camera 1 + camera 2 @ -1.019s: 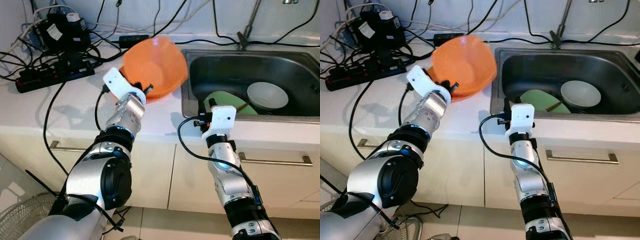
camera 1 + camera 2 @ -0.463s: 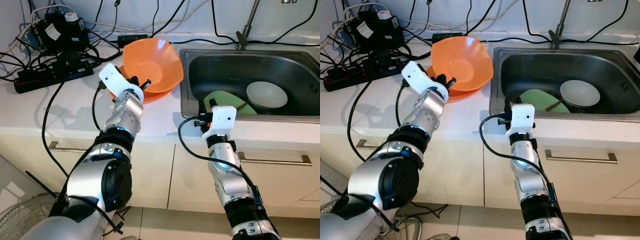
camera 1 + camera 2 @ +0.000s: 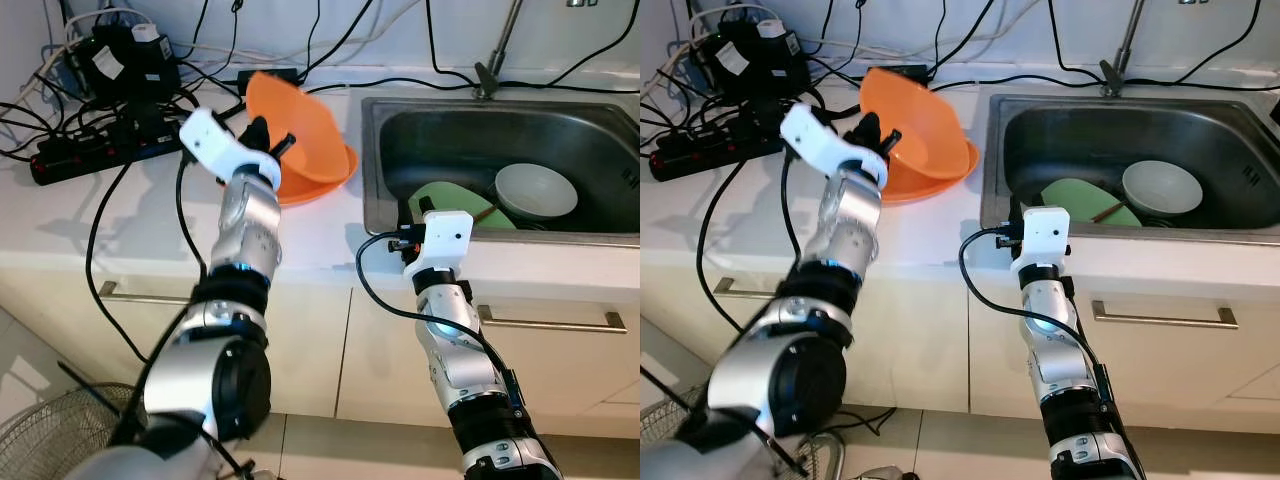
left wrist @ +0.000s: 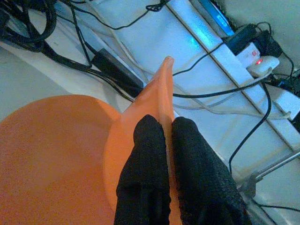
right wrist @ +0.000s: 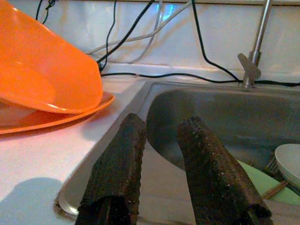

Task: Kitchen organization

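1. Left wrist view: the left pincer (image 4: pixel 165 154) is clamped on the rim of the orange bowl (image 3: pixel 305 125), one black finger on each face of the thin wall.
2. The bowl is tilted steeply, its lower edge resting on the orange plate (image 3: pixel 318 187) directly beneath the pincer, on the white counter (image 3: pixel 150 215).
3. The right pincer (image 5: pixel 161 154) hovers at the near edge of the sink (image 3: pixel 600 130), fingers apart, holding nothing.
4. Ahead of the right pincer, inside the sink, lie a green plate (image 3: pixel 445 200), a white bowl (image 3: pixel 535 190) and what appears to be a chopstick (image 3: pixel 485 212).
5. Risk: the grip takes only a narrow bite of a smooth, thin rim. In my judgement the bowl could pivot or slip free if swung quickly.
6. Risk: the power strip (image 3: pixel 100 150) and tangled cables (image 3: pixel 130 90) lie just beyond the left pincer. A dropped or dragged bowl could snag them.
7. Risk: the sink edge sits just beside the bowl. A release there could send it onto the crockery.
8. Markings: no brand, label or writing is legible. A label on the black adapter (image 3: pixel 110 62) is too small to read.
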Controlling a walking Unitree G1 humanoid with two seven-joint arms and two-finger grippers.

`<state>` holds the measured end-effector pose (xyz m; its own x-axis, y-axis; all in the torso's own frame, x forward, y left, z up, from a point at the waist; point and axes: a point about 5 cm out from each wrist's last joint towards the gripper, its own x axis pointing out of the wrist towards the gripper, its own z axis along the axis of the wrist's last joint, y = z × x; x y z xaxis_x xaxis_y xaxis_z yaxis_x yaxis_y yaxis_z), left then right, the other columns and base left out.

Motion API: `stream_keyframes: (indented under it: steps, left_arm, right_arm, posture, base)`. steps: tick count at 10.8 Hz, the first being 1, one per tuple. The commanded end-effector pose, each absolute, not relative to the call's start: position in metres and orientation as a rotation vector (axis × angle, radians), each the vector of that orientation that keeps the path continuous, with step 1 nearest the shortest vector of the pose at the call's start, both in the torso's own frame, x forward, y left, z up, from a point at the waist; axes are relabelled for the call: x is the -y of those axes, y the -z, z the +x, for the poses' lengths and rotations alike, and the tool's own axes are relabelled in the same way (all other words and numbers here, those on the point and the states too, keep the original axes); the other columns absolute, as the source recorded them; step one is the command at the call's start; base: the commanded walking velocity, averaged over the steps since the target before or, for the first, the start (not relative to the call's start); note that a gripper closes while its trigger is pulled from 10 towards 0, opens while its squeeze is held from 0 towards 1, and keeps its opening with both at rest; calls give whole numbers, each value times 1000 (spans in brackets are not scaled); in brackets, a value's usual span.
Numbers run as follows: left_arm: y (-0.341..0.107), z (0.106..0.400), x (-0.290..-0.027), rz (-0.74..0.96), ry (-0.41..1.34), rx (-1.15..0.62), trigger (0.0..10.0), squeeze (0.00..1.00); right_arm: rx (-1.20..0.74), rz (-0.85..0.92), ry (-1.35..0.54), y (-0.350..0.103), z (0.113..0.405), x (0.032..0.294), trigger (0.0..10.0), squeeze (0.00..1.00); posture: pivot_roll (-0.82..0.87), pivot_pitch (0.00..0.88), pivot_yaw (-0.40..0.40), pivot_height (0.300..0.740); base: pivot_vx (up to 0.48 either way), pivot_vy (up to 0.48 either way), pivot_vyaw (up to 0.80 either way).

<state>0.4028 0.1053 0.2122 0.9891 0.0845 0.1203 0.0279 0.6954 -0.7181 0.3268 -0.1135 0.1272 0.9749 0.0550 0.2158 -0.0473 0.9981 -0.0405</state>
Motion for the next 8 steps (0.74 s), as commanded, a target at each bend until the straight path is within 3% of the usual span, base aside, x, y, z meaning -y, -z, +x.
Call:
stream_keyframes:
  steps: [1, 8]
  left_arm:
    - [-225, 402, -107, -800, -6, 217, 10000, 0]
    - [-209, 385, -107, -810, 4, 224, 10000, 0]
  right_arm:
    - [212, -44, -60, -129, 330, 111, 10000, 0]
    - [214, -44, -61, -129, 331, 110, 10000, 0]
  posture:
    - [45, 0, 43, 740]
    - [54, 0, 42, 740]
  base:
    - [0, 0, 0]
    - [0, 0, 0]
